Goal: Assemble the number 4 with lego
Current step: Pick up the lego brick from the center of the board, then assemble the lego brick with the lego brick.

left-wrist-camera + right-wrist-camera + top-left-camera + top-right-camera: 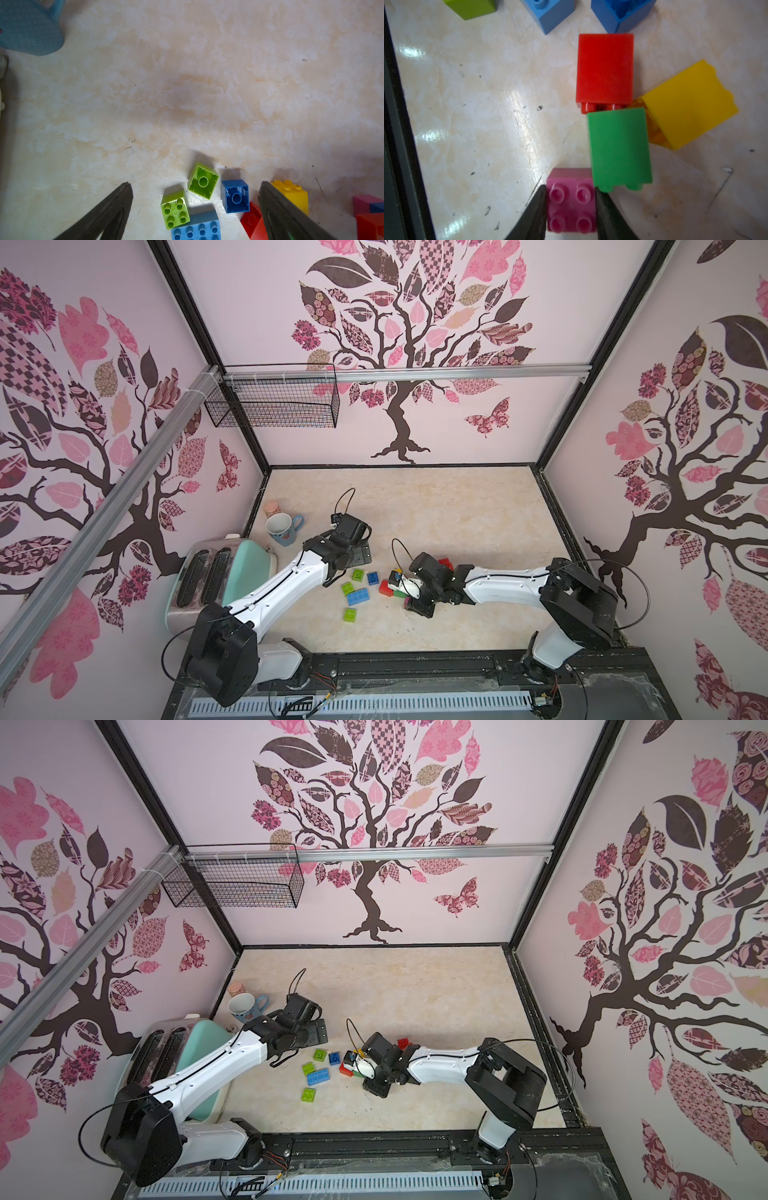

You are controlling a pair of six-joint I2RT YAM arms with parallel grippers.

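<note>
Nearest brick: a lime square studded plastic brick [350,615] lies alone on the pale marbled worktop [457,510], closest to the arm bases.
Long brick: just beyond it lies a light-blue double-length studded plastic brick [358,596], studs up.
Right gripper: the right gripper [571,188] is clamped on a pink square studded plastic brick [571,205], one finger flat on each flank. I cannot tell whether the brick has left the worktop.
Neighbours: a green plastic brick [618,147] lies on its side, touching the pink brick's corner and one finger. A red plastic brick [605,68], also on its side, butts its studs against the green one's end. A yellow opaque plastic brick [687,104] sits skewed against the green flank.
Further bricks: beyond these are a second lime brick [347,588], an upturned lime brick [358,575] and an upturned dark-blue square brick [372,578].
Left gripper: the left gripper [195,184] hovers over these with its jaws wide apart and nothing between them.
Far corner: a blue ceramic mug [284,529] stands well apart.
Progress: early, I judge, as no 4 is readable yet.
Risk: the finger wedged against the green brick may drag it on the lift and break up the red-green line. The hold is also out at the fingertips, so the pink brick could pivot or slip.
</note>
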